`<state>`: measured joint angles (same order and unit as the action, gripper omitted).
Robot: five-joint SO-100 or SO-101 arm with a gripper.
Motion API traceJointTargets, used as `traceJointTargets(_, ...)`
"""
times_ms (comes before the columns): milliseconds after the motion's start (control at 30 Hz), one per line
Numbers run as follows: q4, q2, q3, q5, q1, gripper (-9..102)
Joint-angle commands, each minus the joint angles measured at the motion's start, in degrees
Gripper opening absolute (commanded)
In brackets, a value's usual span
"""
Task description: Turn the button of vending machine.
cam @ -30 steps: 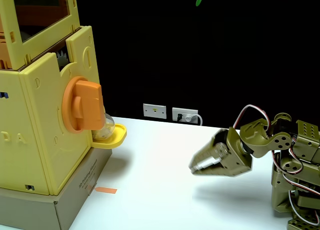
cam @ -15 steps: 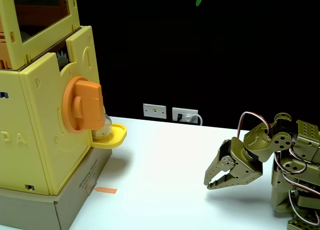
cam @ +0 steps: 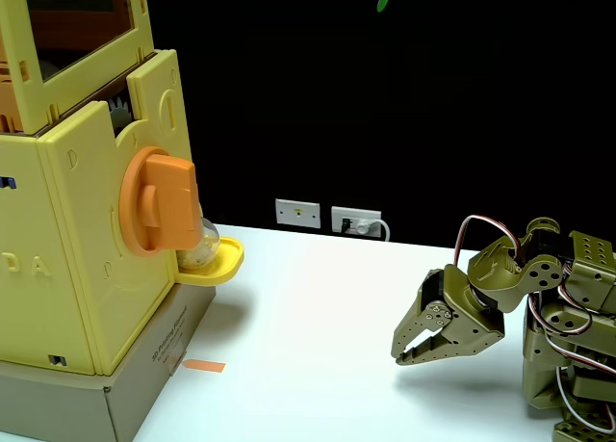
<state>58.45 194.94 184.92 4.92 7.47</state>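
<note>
Inside yellow tray (cam: 227,265): clear capsule (cam: 197,250).

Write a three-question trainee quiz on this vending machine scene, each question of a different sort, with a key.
1. True or false: the pincer is touching the orange knob of the vending machine.
2. Multiple choice: what sits in the pale yellow tray under the knob? A) a clear capsule B) a coin C) a battery
3. Fill in: the vending machine stands on a brown ______ base.

Key
1. False: the pincer hangs low over the white table at the right, well apart from the knob.
2. A, the capsule.
3. Cardboard.
</note>
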Motion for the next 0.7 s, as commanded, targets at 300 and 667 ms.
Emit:
traceJointTargets(300, -0.9, 8.3, 3.1, 0.1, -1.1, -1)
traceJointTargets(667, -0.9, 8.3, 3.1, 0.6, -1.7, -1)
